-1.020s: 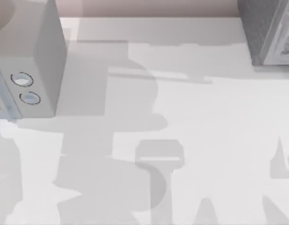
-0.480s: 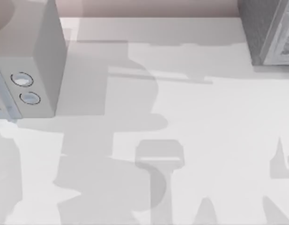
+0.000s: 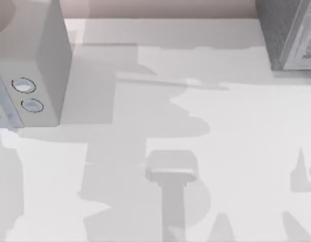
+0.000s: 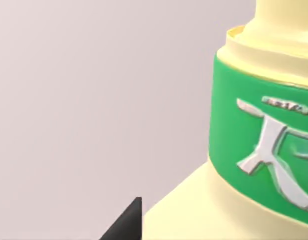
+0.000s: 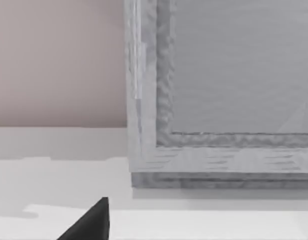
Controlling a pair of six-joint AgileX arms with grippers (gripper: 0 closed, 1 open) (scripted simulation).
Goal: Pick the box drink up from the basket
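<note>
The box drink (image 4: 253,150) sits very close in the left wrist view: pale yellow body, green band with a white mark, and the base of its neck above. Behind it is a plain wall, with nothing under it in sight. My left gripper (image 4: 130,224) is shut on the box drink, and one dark tip pokes up beside the yellow shoulder. The basket is out of view. A dark corner of my right gripper (image 5: 92,223) hangs low over the white table, facing a grey box.
A white microwave-like box (image 3: 29,75) with two round knobs stands at the table's left. A grey textured box (image 3: 289,35) stands at the back right, large in the right wrist view (image 5: 218,90). Arm shadows lie across the white table (image 3: 236,131).
The large shadow across the middle of the table has shifted to the right. The boxes have not moved.
</note>
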